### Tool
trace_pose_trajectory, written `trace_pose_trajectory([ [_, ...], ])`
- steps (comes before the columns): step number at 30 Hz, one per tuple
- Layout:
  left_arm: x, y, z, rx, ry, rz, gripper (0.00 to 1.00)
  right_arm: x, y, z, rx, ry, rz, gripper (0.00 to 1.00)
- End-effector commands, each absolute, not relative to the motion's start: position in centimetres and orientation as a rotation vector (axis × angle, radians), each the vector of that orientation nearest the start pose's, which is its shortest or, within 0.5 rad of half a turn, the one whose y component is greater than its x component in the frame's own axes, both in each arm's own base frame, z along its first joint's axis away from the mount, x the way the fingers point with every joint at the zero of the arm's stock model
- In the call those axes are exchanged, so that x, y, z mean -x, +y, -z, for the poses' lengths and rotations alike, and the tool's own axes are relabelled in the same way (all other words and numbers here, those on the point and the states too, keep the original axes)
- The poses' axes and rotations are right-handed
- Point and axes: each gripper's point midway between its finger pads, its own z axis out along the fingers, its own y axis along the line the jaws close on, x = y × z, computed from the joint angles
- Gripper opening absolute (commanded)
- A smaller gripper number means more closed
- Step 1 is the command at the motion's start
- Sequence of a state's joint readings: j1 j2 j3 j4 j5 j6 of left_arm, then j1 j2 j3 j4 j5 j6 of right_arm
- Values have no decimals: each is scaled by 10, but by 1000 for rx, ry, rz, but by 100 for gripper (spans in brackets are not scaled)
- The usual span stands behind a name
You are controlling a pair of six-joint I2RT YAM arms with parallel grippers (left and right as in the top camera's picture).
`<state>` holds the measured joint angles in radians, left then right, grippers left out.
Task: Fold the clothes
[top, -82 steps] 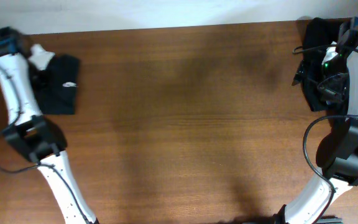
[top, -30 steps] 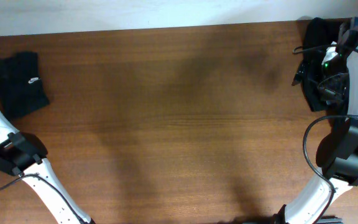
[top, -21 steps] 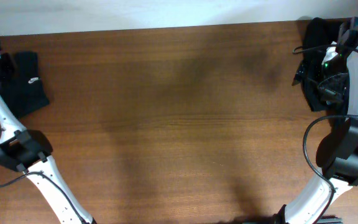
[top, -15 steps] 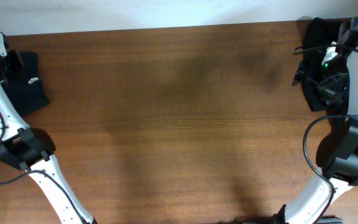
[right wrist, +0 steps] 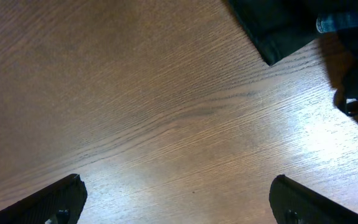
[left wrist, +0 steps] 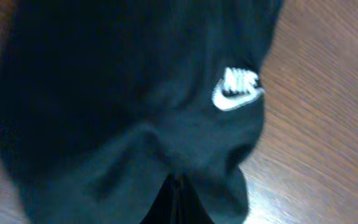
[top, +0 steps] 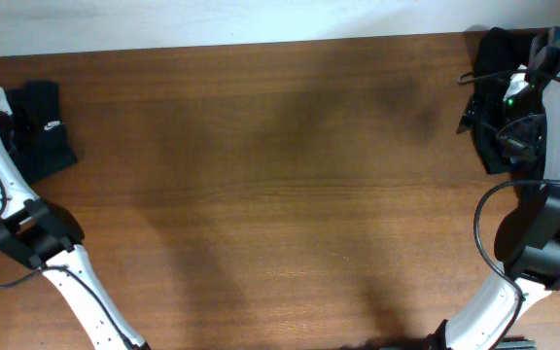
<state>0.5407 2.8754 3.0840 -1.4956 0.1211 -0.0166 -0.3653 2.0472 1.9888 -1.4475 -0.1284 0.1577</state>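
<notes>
- At the far left edge of the brown wooden table (top: 280, 194) lies a small folded black fabric garment (top: 42, 131), a compact bundle with a small white logo (left wrist: 237, 91) facing up.
- The left gripper (left wrist: 176, 202) is low at the near edge of this bundle, with its fingers pressed together. The cloth puckers toward the tips, but I cannot tell if a fold is caught between them.
- I judge the step in hand to be the setting aside of this finished piece. To do it well, the left arm should lift straight up first, not sideways, so that the layers do not slide open.
- If cloth does hang on the tips, the fingers need to part before the arm rises. Otherwise the top layer will be pulled up and the fold is lost.
- The right gripper (right wrist: 176, 199) is spread wide above bare wood and holds nothing. It is just beside a loose heap of black soft clothes (top: 489, 58) at the far right corner.
- For the next piece, it seems better to take one single layer at the edge of the heap. It can then be brought to the middle of the table, well apart from the folded bundle.
</notes>
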Motion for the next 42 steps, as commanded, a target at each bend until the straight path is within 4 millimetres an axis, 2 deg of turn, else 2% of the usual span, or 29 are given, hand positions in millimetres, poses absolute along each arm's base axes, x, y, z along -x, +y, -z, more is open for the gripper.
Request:
trace_pose_trajectory([
  [1, -498, 284, -45, 789, 2743, 0, 0, -387, -127, -157, -792, 2933, -168, 99],
  [5, -494, 286, -21, 807, 2784, -17, 1, -387, -127, -157, -792, 2933, -168, 99],
  [11, -477, 285, 28, 855, 2888, -35, 1, -387, -127, -157, -792, 2933, -168, 99],
  [14, -464, 284, 42, 883, 2939, -30, 0, -387, -127, -157, -792, 2933, -168, 99],
  [16, -447, 287, 44, 950, 2984, -63, 1, -387, -127, -157, -792, 2933, -168, 99],
  [20, -412, 295, 38, 1104, 3048, -166, 1, -387, -127, -157, -792, 2933, -168, 99],
  [26, -402, 314, 28, 1129, 3021, -177, 1, -387, -127, -157, -792, 2933, -168, 99],
  [31, -398, 330, 2, 1115, 2974, -202, 1, -387, -127, -157, -792, 2933, -168, 99],
  [35, -386, 352, -25, 1161, 2914, -300, 1, -387, -127, -157, -792, 2933, -168, 99],
  [38, -379, 362, -38, 1212, 2860, -255, 1, -387, -127, -157, -792, 2933, -168, 99],
  [42, -372, 371, -42, 1255, 2822, -192, 2, -387, -127, -157, -792, 2933, -168, 99],
])
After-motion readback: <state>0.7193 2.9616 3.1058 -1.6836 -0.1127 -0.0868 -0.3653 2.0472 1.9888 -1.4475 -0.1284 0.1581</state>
